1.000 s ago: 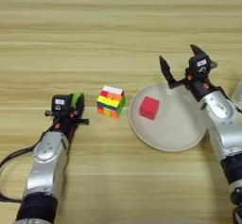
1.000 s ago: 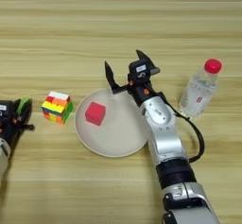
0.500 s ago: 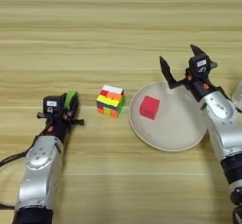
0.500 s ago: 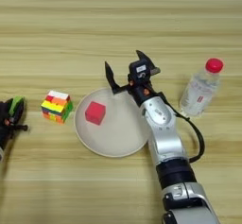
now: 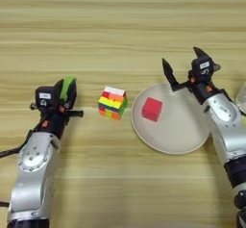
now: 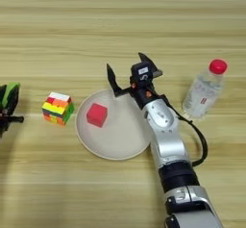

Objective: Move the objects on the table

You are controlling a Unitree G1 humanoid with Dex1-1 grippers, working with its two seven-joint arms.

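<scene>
Left eye view: light wooden plank worktop [image 5: 120, 34] fills the frame. Left pincer [image 5: 67, 97] sits at the left edge, mid-height, its black fingers clamped on a flat bright-green rectangular block [image 5: 67, 87] that stands up between them; forearm runs down to the lower left corner. Just right of it, apart from the pincer, a small multicoloured puzzle cube [image 5: 113, 102] rests on the wood, left of centre. A round beige plate [image 5: 185, 135] lies right of centre; a small red cube [image 5: 152, 109] sits inside it near its left rim. Right pincer [image 5: 185, 68] hangs over the plate's upper rim, fingers spread wide with nothing between them; one black finger [image 5: 168, 73] points up-left, the other sits at the upper right by the wrist housing. The right arm slopes down to the lower right corner. A sliver of clear plastic shows at the right edge. Right eye view: the same layout shifted left. Only the green block [image 6: 9, 95] and the tip of the left pincer show at the far left edge. Puzzle cube [image 6: 58, 108] lies between that and the plate [image 6: 120, 143], near the plate's left rim but not touching. Red cube [image 6: 97, 114] lies in the plate's left half. A clear plastic bottle with red cap [image 6: 204, 90] stands upright at the right, well clear of the plate, beside the right forearm.
</scene>
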